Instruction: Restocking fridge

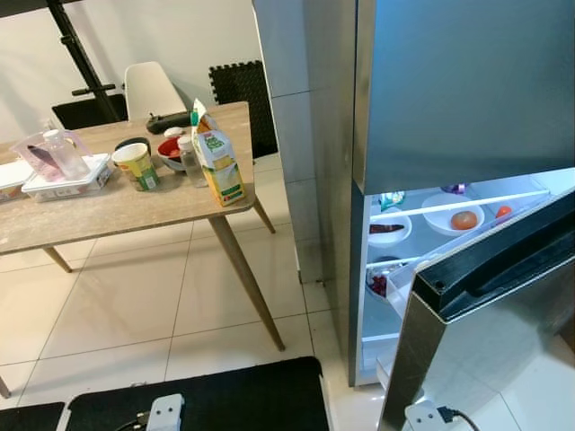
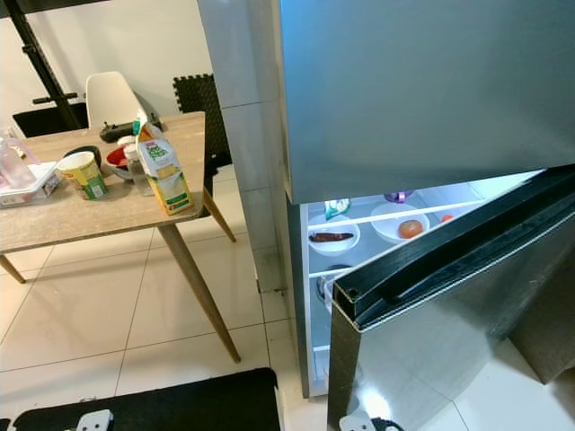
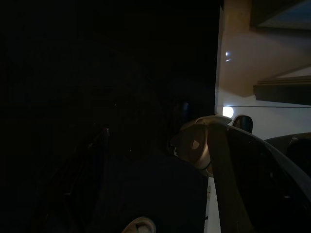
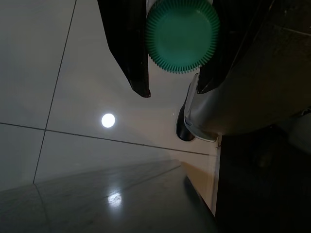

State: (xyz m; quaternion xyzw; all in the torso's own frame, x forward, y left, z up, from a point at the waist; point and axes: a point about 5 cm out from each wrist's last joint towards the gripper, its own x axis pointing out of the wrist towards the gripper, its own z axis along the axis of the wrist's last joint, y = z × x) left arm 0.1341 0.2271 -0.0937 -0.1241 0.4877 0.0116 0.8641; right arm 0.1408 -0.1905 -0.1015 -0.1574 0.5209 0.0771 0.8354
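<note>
I see fridge point(image 2: 422, 99) door ajar, bowls point(image 1: 454, 215) of food on lit shelves | juice carton point(image 1: 218, 162) at table point(image 1: 108, 211) front-right edge | right hand point(image 4: 172, 90) clenched on green-capped bottle point(image 4: 182, 34) | left hand: can't tell

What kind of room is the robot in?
Probably a home kitchen or dining corner: an open fridge with bowls of food on lit shelves, a wooden table holding a juice carton and cup, and a tiled floor.
</note>
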